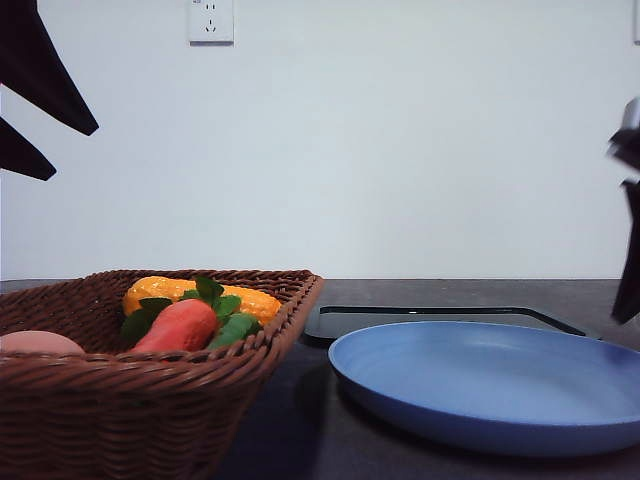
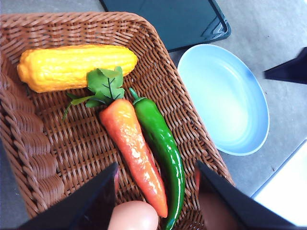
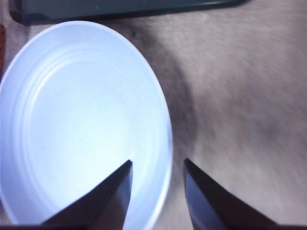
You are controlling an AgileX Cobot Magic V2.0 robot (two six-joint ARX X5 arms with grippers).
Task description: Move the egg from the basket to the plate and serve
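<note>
Two end effectors spread wide, left (image 2: pixel 156 191) above egg (image 2: pixel 133 215) (basket (image 2: pixel 29 143) edge), right (image 3: pixel 156 191) over plate (image 3: pixel 72 120) rim.

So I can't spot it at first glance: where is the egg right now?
The egg lies in the basket, at its near left end in the front view, beside the carrot, just below the open left gripper.
</note>
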